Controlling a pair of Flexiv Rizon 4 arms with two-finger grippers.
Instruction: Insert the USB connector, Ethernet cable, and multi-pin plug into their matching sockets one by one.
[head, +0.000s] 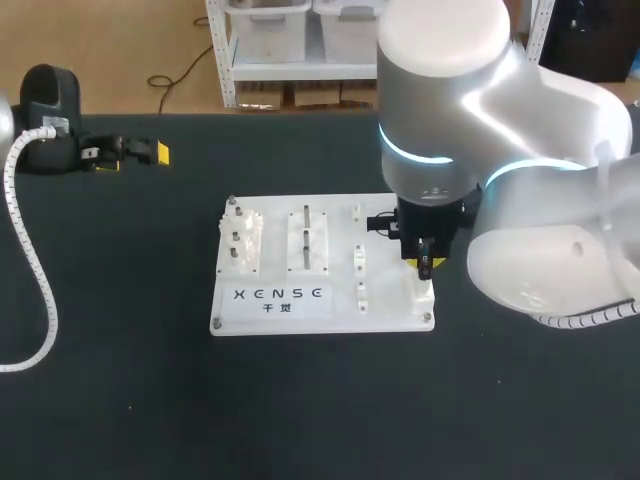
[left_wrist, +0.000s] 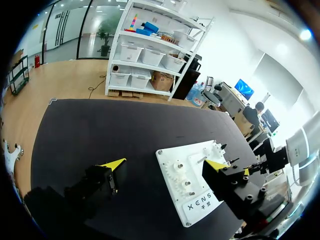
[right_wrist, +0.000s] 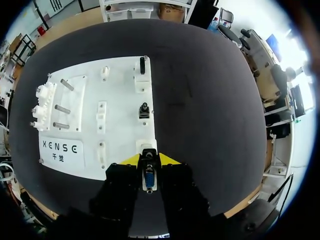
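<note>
My right gripper (right_wrist: 149, 161) is shut on the multi-pin plug (right_wrist: 148, 179), a small blue-faced connector held upright between its yellow tips. In the head view this gripper (head: 427, 263) hangs over the front right corner of the white socket board (head: 385, 300). Two black connectors (right_wrist: 144, 110) (right_wrist: 142, 64) stand in sockets along the board's (right_wrist: 120, 100) right column, ahead of the gripper. My left gripper (head: 130, 152) rests far off at the table's back left, open, with nothing between its fingers. From that wrist, the left gripper (left_wrist: 165, 165) looks towards the board (left_wrist: 175, 165).
White posts and blocks (head: 243, 238) with metal pins (head: 306, 235) stand on the board's left and middle parts. A white coiled cable (head: 30, 260) of my left arm lies along the table's left side. Black tabletop (head: 320, 400) surrounds the board.
</note>
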